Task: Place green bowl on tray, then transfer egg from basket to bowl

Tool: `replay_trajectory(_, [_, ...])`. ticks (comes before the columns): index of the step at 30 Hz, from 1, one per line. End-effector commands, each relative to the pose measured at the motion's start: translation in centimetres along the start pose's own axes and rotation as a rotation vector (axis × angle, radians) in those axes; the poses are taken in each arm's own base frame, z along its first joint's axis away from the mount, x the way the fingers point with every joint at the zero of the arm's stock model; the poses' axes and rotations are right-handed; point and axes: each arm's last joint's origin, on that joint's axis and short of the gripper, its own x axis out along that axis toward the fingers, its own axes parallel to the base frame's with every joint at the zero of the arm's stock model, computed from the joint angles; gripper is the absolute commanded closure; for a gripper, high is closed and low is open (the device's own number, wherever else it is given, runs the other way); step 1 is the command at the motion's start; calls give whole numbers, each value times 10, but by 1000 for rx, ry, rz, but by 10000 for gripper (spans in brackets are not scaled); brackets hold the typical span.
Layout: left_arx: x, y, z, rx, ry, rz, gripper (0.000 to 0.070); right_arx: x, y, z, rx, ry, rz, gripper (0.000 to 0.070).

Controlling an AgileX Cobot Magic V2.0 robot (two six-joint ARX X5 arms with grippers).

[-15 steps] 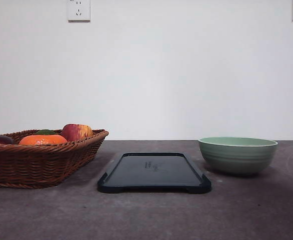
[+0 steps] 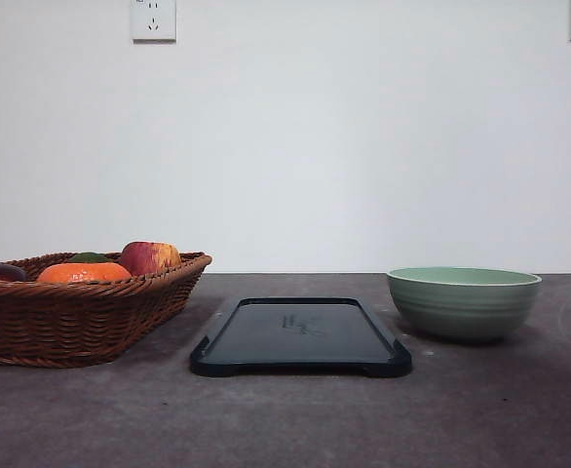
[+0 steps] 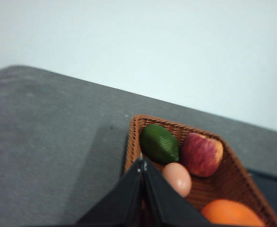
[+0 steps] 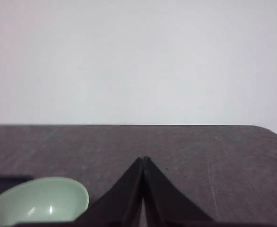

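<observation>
Dark grey matte table [image 2: 295, 419], plain white wall behind, two wall sockets [image 2: 153, 19] high up.

Nearest the camera in the front view: the tray [image 2: 300, 336], flat, dark, bare, centre of the table. Left of it and a little apart, the wicker basket [image 2: 71, 317]; right of it, also apart, the green bowl [image 2: 464, 302], upright on the table, not yet on the tray.

Basket contents from the front: an orange [image 2: 83, 272], a red apple [image 2: 149, 257], a sliver of something green and a dark item at the left edge. No egg to be seen from this angle.

Left wrist view looks down into the basket and does show the egg [image 3: 177, 178], lying between the avocado [image 3: 159, 144], the apple and the orange, close to all three. Left gripper [image 3: 142, 163] above the basket's near corner, fingertips pressed together, nothing held.

Right wrist view: right gripper [image 4: 143, 161] likewise closed and empty, the bowl beside it and below.

Handling, by judgement: bowl looks rigid, smooth, probably light; pinch over the rim. Egg fragile, rounded, likely to roll; take it across the middle, gently, minding the crowding fruit.
</observation>
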Motion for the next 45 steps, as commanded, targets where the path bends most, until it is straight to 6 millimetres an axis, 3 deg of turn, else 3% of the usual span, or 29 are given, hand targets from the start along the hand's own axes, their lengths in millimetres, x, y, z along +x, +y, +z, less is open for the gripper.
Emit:
replay_trajectory(1, [0, -1, 2, -119, -13, -7, 700, 0, -1, 2, 114, -25, -35, 700])
replay_trajectory(7, [0, -1, 2, -315, -11, -7, 700, 0, -3, 2, 216, -41, -116, 700])
replay_trajectory(11, [0, -1, 2, -472, -12, -9, 700, 0, -3, 3, 396, -60, -109, 700])
replay_trajectory(16, [-1, -3, 9, -622, -75, -55, 700, 0, -1, 4, 645, -60, -35, 700])
replay_trajectory(20, [-3, -7, 21, -594, -184, -127, 700, -1, 2, 11, 728, -57, 87, 700])
replay_trajectory(26, [-12, -16, 52, -322, -326, -169, 700, -4, 5, 41, 575, -124, 138, 700])
replay_trajectory(32, [-17, -31, 100, -78, -247, -91, 700, 1, 8, 83, 373, -62, 133, 700])
replay_trajectory(40, [-1, -49, 159, 10, -87, -34, 700, 25, 14, 135, 238, 44, 210, 700])
replay_trajectory(45, [17, -60, 184, 37, 64, -77, 700, 44, 17, 148, 172, 154, 273, 700])
